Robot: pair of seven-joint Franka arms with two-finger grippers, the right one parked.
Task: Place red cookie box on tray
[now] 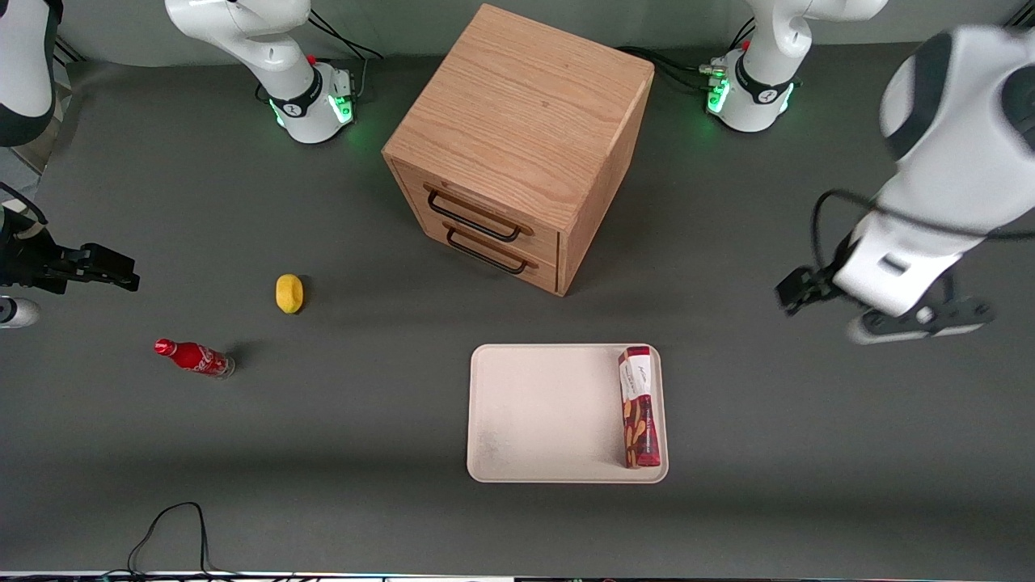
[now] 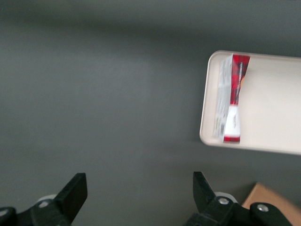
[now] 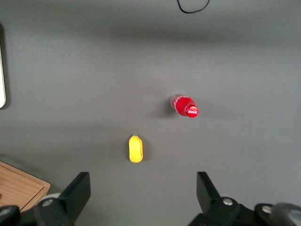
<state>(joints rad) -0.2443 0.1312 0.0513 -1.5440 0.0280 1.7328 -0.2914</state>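
Toward the parked arm's end of the dark grey table (image 1: pixel 323 453) lies a small red soda bottle (image 1: pixel 192 357) on its side, with a yellow lemon-like object (image 1: pixel 289 293) a little farther from the front camera. Nearer the middle stands the light oak two-drawer wooden cabinet (image 1: pixel 517 145), its dark handles facing the flat cream rectangular tray with rounded corners (image 1: pixel 550 412), which sits in front of it.

The long narrow dark-red cookie box with a white panel and tan cookie pictures (image 1: pixel 639 406) rests inside the tray, along the rim on the working arm's side, wholly within the tray's outline. The placing step looks complete.

The left arm's black two-finger gripper (image 2: pixel 140 194) hovers over bare table toward the working arm's end, well apart from the tray, its fingers spread wide and holding nothing.

What remains is likely a clean retreat: keeping the gripper high and moving away from the tray would avoid nudging the carton, which sits on a narrow face and might tip. Bare table around the gripper gives it open room; the cabinet's corner (image 2: pixel 273 200) is the nearest obstacle.
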